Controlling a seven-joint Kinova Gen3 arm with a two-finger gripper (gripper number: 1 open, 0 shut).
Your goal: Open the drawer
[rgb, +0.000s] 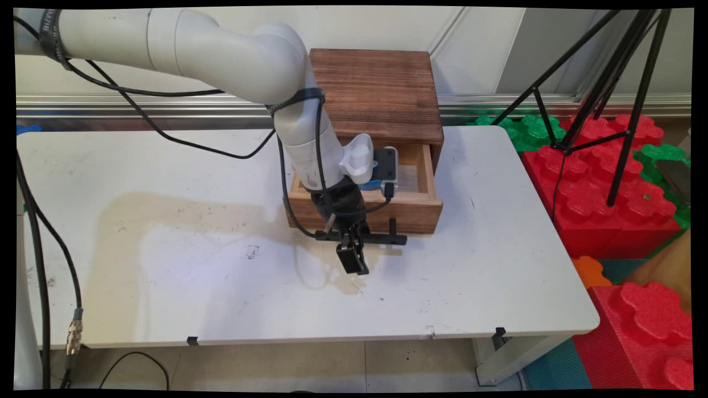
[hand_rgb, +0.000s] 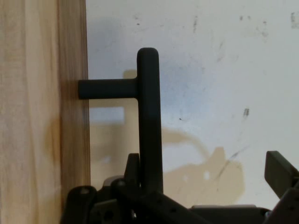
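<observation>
The gripper (rgb: 354,257) is positioned at the black bar handle (rgb: 381,239) of the wooden drawer (rgb: 420,213), which is pulled partly out of the wooden box (rgb: 376,88) at the back of the white table (rgb: 166,249). The fingers are spread, one on each side of the bar; contact cannot be confirmed. The handle is judged rigid, smooth and best gripped mid-span. The drawer is probably light.

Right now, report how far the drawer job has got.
Done: the drawer stands pulled out of the wooden box, its inside showing. In hand: the pincer is open astride the black handle, the bar close to one finger, not clamped. Left: the pictures cannot say whether the drawer goes further out or back in.
</observation>
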